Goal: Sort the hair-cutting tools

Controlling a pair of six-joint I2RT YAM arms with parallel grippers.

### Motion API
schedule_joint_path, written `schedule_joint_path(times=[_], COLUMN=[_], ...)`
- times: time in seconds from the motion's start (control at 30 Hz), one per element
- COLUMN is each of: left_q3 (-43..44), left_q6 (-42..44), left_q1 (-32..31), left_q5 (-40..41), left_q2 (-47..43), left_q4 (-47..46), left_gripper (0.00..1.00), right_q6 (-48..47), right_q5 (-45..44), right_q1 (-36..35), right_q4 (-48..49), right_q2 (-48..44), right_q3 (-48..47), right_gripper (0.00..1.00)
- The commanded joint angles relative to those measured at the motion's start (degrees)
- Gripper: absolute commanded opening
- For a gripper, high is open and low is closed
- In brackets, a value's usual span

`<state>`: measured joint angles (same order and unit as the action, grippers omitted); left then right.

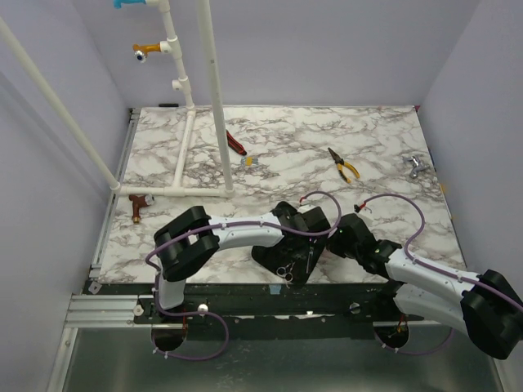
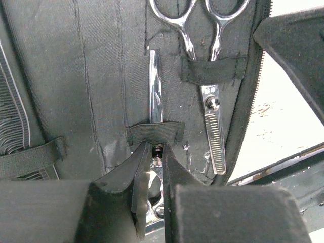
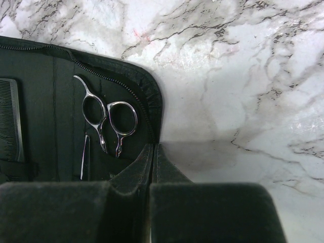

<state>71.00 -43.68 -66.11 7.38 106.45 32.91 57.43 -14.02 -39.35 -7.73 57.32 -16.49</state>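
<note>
The left gripper (image 2: 156,152) pinches the scissors (image 2: 155,86) near the pivot, a sound hold for stiff, slick, probably light steel, blade under the case (image 2: 91,76) loop (image 2: 154,132); the right gripper (image 3: 153,148) sits fingers-together at the case edge.

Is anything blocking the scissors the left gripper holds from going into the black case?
Nothing visible does. The left gripper holds the scissors with the blade through the strap, and the case fabric beyond its tip is bare. The other scissors lie apart, alongside.

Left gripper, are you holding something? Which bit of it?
Yes: the left gripper pinches a pair of scissors near its screw, between blade and finger rings. The blade sits under a strap.
</note>
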Motion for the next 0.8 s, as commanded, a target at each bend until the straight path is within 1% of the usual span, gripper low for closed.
schedule_joint_path(times=[0.0,0.1,0.17,0.23,0.27,0.33,0.4,0.43,0.6,0.77], left_q3=[3.4,3.6,2.9,1.6,0.9,-0.9,-2.1,-2.7,-4.7,-8.9], left_q6=[1.3,1.4,1.6,1.8,1.8,1.7,1.4,1.2,0.1,-0.3], left_q1=[1.0,1.3,1.3,1.3,1.3,1.2,0.8,-0.6,-3.6,-5.6], left_q5=[4.4,5.2,5.8,5.9,5.7,5.7,5.7,6.3,7.7,6.5], left_q2=[3.5,3.2,1.7,-0.4,-1.8,-4.2,-6.4,-9.0,-12.7,-14.3], left_q4=[-0.5,0.1,0.5,0.7,0.8,1.1,1.6,3.3,4.7,4.6], left_gripper=[0.0,0.0,0.06,0.17,0.25,0.36,0.43,0.48,0.5,0.45], right_q6=[-0.1,-0.1,-0.2,-0.3,-0.2,-0.3,-0.3,-0.2,-0.2,-0.6], right_q5=[4.1,4.1,4.2,4.2,4.3,4.4,4.3,4.5,4.6,4.9], right_q1=[-0.3,-0.3,-0.4,-0.4,-0.4,-0.4,-0.4,-0.4,-0.3,-0.3], right_q4=[-1.9,-1.9,-2.1,-2.2,-2.3,-2.5,-2.6,-2.5,-2.0,-1.6], right_q2=[0.8,0.9,0.9,0.9,0.8,0.6,0.4,0.0,0.6,1.5], right_q3=[1.6,1.5,1.4,1.3,1.2,1.2,1.3,1.6,1.6,1.5], right_gripper=[0.01,0.01,0.01,0.01,0.01,0.01,0.01,0.01,0.01,0.01])
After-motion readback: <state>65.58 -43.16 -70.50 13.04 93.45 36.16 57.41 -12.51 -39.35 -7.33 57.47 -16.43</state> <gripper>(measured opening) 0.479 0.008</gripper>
